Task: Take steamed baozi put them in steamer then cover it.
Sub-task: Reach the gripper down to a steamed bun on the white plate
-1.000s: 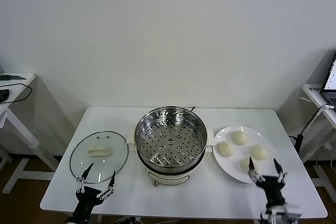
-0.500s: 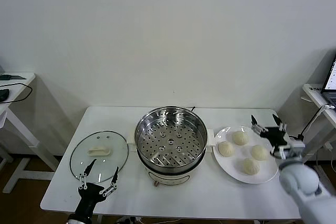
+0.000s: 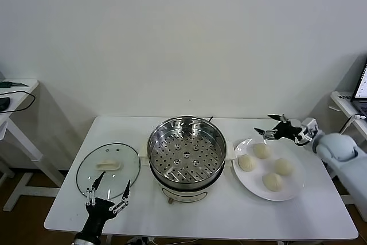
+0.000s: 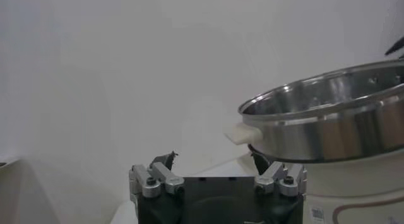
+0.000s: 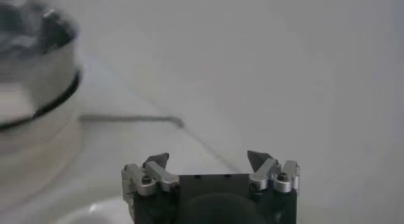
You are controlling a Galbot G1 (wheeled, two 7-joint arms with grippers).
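Right gripper [image 3: 276, 128] open above baozi [image 3: 261, 151]

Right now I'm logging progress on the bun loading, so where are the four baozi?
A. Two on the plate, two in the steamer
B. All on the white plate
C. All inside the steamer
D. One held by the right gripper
B: all four baozi sit on the white plate, the steamer tray is bare, and the open right gripper above the plate's far edge holds nothing.

The right claw [image 5: 208, 159], spread empty, faces the steamer [image 5: 35, 86] and table [image 5: 189, 137].
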